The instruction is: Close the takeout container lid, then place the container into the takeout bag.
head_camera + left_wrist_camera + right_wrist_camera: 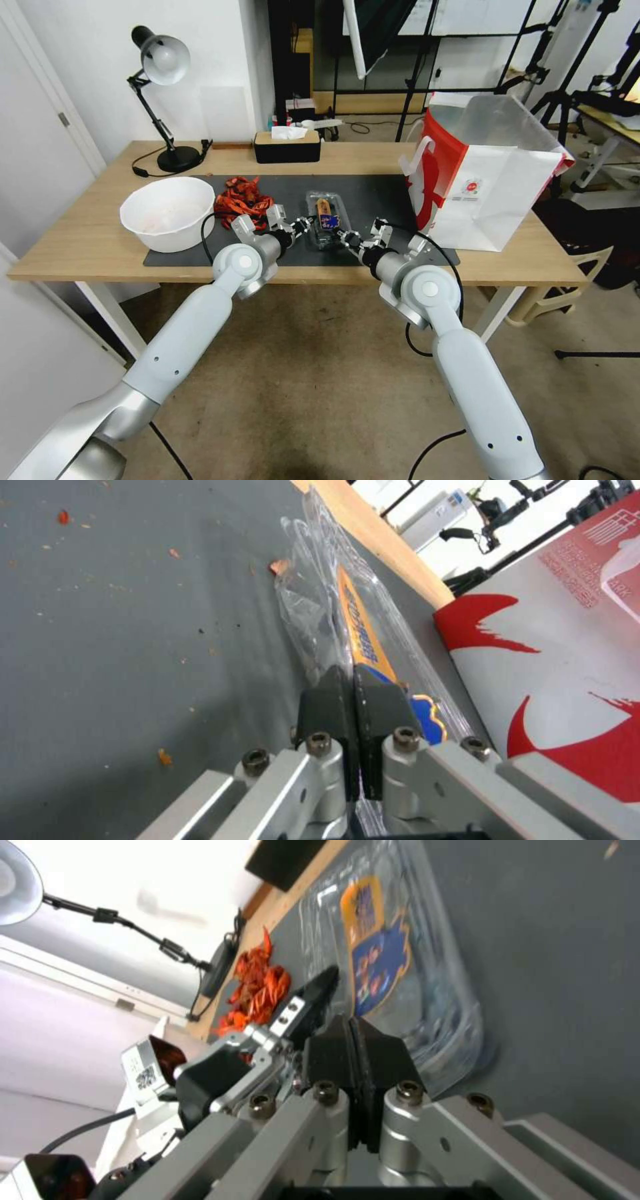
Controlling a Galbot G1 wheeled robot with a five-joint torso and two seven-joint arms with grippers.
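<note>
Wooden table [87, 247] with dark mat [373, 193] mid-frame, desk lamp [160, 60] upper left against white wall [80, 53], tripods [553, 80] upper right, beige floor [320, 373] below.

Colours and patterns of the tabletop items

Takeout container [326, 219]: clear plastic; its lid [393, 965] carries an orange-and-blue label. Takeout bag [490, 190]: white front, red round logo, red-and-white side panels. Mat [373, 193]: dark grey. Bowl [168, 213]: white. Table [87, 233]: light wood.
</note>
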